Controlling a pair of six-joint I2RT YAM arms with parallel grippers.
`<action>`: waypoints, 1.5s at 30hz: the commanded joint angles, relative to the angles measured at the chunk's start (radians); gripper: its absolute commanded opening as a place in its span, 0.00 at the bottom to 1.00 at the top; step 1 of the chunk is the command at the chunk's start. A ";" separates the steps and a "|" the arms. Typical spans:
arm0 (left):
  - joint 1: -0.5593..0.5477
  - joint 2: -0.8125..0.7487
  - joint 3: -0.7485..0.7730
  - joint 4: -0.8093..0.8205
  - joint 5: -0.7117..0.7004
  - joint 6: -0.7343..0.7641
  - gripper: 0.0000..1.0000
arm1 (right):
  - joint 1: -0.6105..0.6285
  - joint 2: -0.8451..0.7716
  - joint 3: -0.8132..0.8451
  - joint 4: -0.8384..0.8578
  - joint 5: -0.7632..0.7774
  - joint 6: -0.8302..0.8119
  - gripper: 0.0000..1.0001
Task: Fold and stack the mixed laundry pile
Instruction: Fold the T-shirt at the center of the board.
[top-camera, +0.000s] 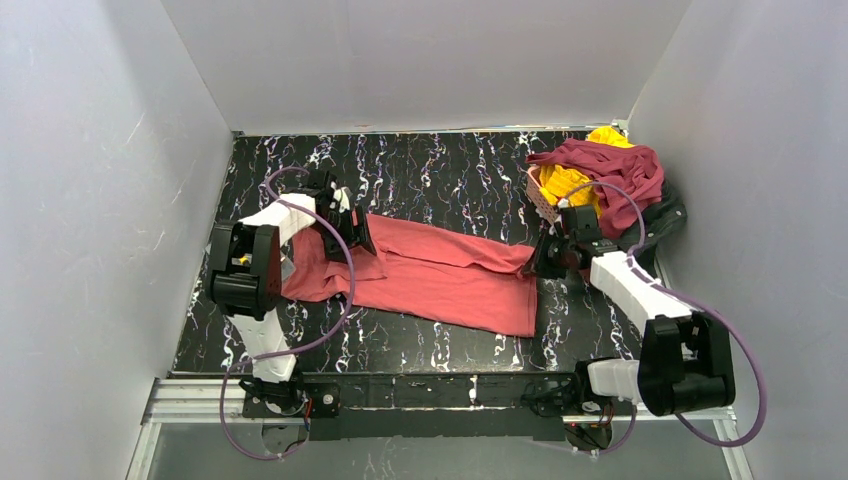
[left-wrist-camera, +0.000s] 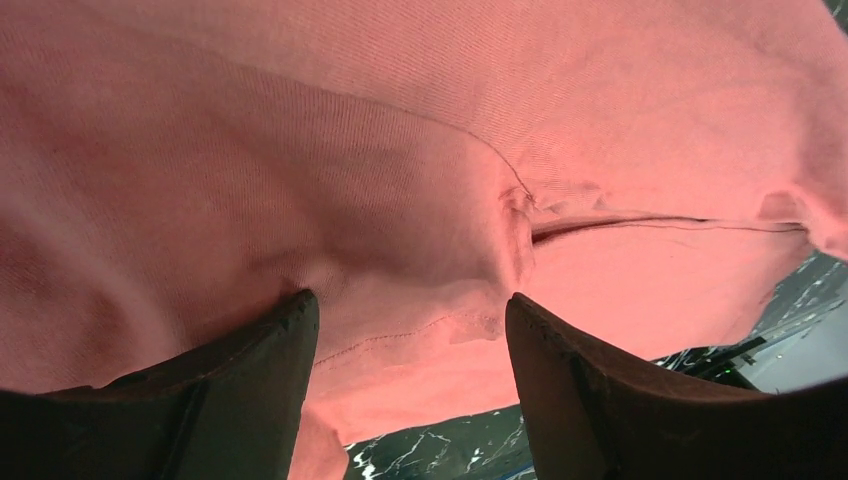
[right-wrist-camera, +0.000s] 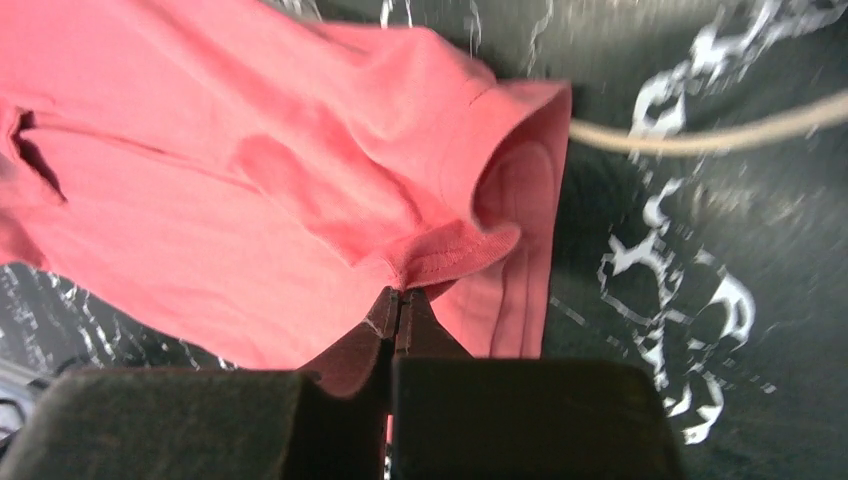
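Note:
A salmon-red garment lies spread across the middle of the black marbled table. My left gripper is over its left part. In the left wrist view the jaws stand wide apart, with the salmon cloth lying across the gap. My right gripper is at the garment's right end. In the right wrist view it is shut on a folded hem of the salmon cloth. The dark maroon garment, the yellow one and the charcoal-black one are heaped at the back right.
A small pink lattice basket sits under the heap at the back right. A thin cream cord lies on the table just beyond the garment's right end. White walls close in the left, back and right sides.

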 joint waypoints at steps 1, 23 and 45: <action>0.001 0.043 0.048 -0.100 -0.111 0.078 0.67 | 0.003 0.068 0.156 -0.052 0.092 -0.142 0.01; 0.007 0.097 0.082 -0.181 -0.210 0.143 0.68 | 0.008 0.243 0.430 0.077 0.293 -0.523 0.01; 0.058 0.033 0.096 -0.198 -0.286 0.161 0.68 | 0.160 0.141 0.284 -0.308 0.298 -0.329 0.02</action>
